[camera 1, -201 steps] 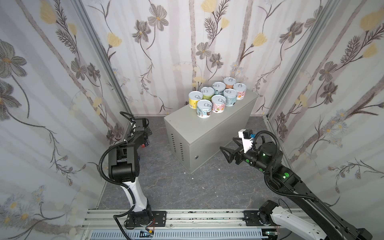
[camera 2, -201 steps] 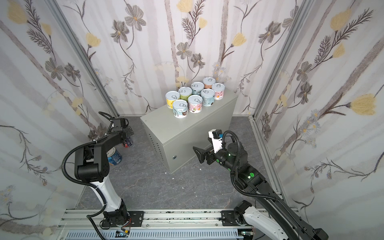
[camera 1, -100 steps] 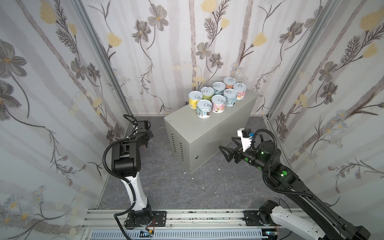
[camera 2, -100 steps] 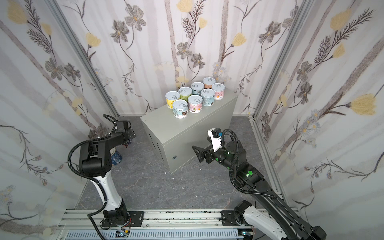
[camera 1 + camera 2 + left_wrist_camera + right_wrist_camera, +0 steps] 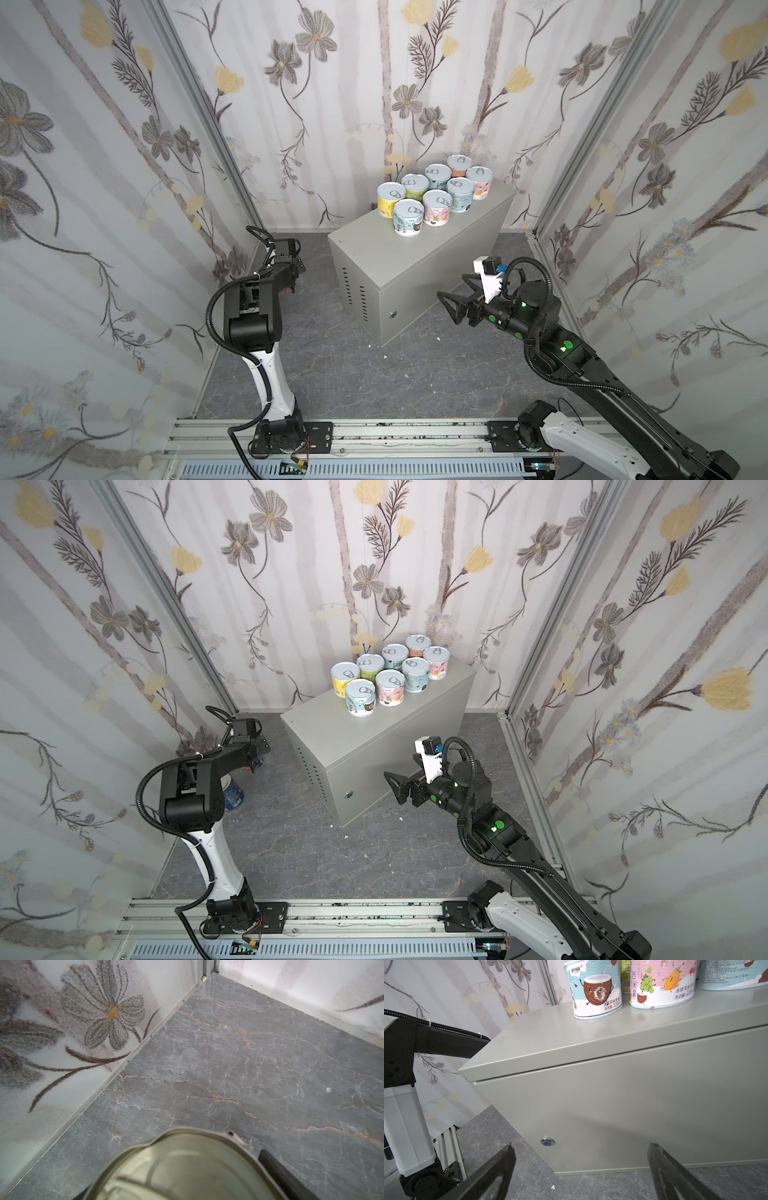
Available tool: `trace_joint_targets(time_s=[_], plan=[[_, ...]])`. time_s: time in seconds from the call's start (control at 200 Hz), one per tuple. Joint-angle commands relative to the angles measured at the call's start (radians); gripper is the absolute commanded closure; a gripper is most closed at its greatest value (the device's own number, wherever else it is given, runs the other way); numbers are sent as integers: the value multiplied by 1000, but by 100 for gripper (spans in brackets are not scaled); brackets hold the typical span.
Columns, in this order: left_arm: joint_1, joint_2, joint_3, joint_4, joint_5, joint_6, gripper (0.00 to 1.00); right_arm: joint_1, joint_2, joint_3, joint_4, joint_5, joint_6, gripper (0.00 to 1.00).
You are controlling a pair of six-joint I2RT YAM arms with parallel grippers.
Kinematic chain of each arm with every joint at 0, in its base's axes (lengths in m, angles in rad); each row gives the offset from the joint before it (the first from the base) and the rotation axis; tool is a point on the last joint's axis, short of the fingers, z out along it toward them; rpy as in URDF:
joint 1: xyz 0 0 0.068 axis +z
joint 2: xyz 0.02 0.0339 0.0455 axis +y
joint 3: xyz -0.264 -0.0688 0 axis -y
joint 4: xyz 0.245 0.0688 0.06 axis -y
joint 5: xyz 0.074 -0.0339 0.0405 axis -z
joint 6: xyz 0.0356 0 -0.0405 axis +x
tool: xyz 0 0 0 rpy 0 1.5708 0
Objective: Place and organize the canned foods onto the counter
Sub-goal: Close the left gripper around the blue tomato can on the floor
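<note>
Black left pincer (image 5: 255, 761) points down at the floor (image 5: 332, 374) by the left wall. In the wrist view a metal-lidded can (image 5: 187, 1169) sits right under it, lid up and filling the near edge, w/ one finger (image 5: 278, 1169) just beside the rim. The other finger is hidden, so can't tell if the jaws grip the can or only straddle it. A blue can (image 5: 232, 794) stands on the floor close by, partly behind that arm.

The right pincer (image 5: 581, 1147) is spread wide and empty. It's held off the floor, facing the long front side of the surface (image 5: 415, 257), near the round lock (image 5: 547, 1142) but not touching.

Surface = grey-beige metal cabinet w/ vent slots (image 5: 353, 291) on its end. On top, at the far end, are eight short cans (image 5: 437, 202): upright, white pull-tab lids, two rows of four, packed touching or nearly so.
</note>
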Motion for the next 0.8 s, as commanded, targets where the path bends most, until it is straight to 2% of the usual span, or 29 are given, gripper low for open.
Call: trace_joint_targets(time_s=[0.0, 0.28, 0.575, 0.794], plan=[[2, 8, 9, 16, -11, 0, 11, 0, 1, 1, 42, -8, 2, 0], [0, 8, 9, 18, -11, 8, 20, -3, -3, -2, 44, -10, 2, 0], [1, -15, -8, 21, -3, 28, 40, -7, -10, -7, 52, -15, 5, 0], [-1, -45, -15, 22, 16, 26, 47, -7, -28, -13, 53, -17, 8, 0]])
